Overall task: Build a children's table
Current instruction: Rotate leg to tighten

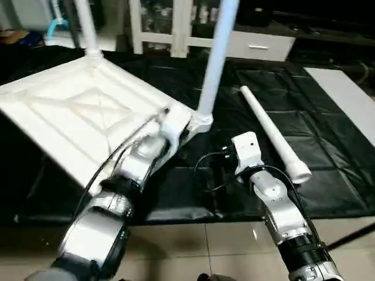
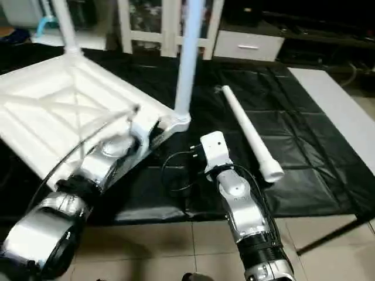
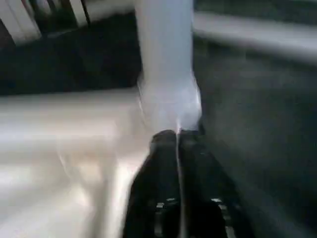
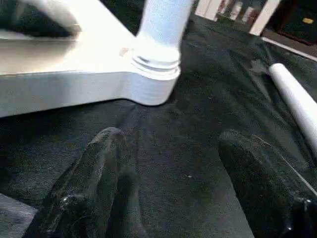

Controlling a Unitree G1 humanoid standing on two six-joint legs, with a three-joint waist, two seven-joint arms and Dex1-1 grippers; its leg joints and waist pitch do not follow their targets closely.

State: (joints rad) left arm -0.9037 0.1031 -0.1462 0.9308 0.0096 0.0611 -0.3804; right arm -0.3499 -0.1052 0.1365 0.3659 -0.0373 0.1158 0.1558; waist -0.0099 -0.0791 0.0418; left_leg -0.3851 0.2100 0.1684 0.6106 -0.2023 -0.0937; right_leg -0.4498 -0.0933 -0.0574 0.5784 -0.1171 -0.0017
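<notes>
Two legs (image 1: 215, 61) seated in upturned table (image 1: 76, 111), third leg (image 1: 272, 133) loose on black cover | left hand (image 3: 178, 148) clenched empty at corner socket, right hand (image 4: 183, 183) spread empty | risk: bumping seated leg askew, loose leg rolling.

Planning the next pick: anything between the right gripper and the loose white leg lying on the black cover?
Nothing visible. The right gripper stands open over bare black-covered work surface, and the loose tapered white tube leg lies apart to its right, unobstructed.
</notes>
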